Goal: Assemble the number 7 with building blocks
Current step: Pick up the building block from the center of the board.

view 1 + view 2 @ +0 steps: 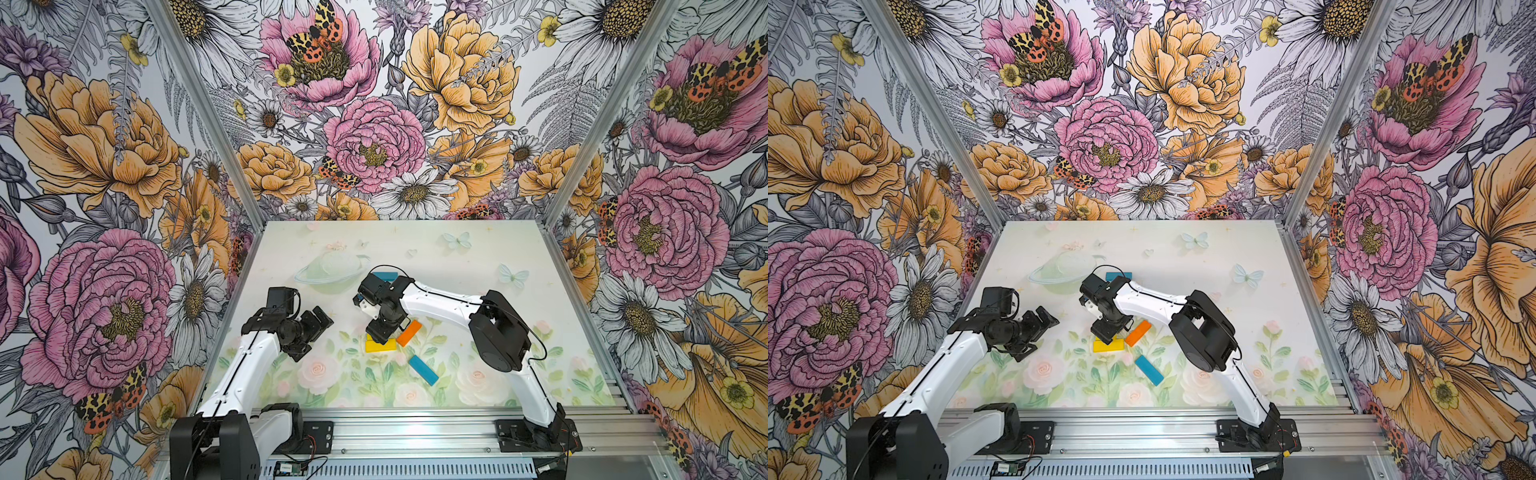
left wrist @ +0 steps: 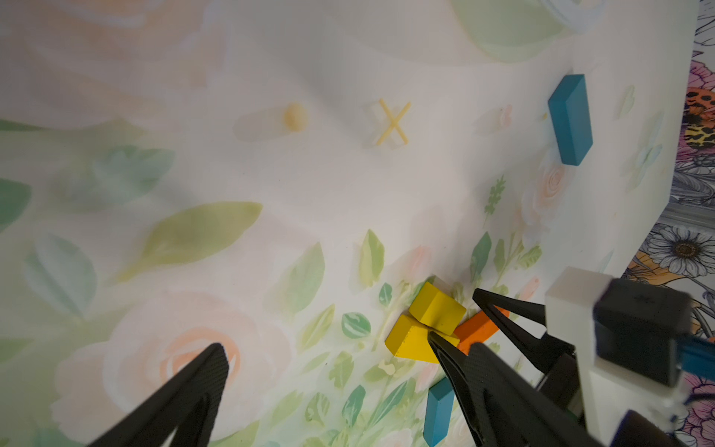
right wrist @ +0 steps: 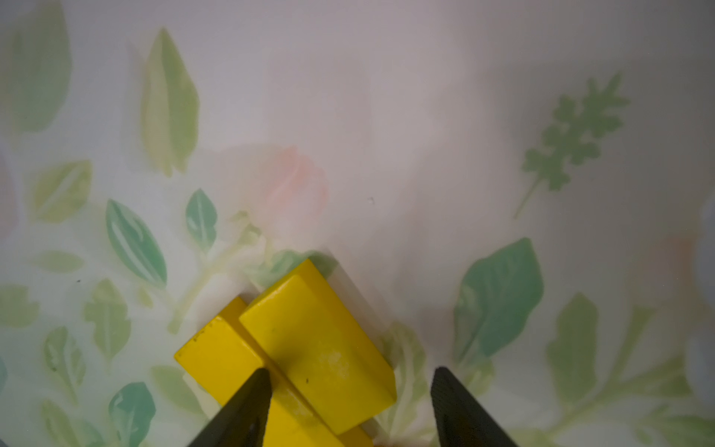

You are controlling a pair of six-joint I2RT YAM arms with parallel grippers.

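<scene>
The yellow blocks bore smooth, opaque paint with a faint sheen and small scuffs; the orange block and a blue block looked matt. The desk carried a smooth, matt printed sheet. The left tool had black fingers with a fine woven texture. The right arm's shell was glossy white plastic; the rail along the desk's near edge, ribbed bare metal.

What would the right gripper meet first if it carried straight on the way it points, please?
Most likely the upper yellow block, resting on the lower yellow block, between the open jaws of the right gripper; depth is unclear.
</scene>
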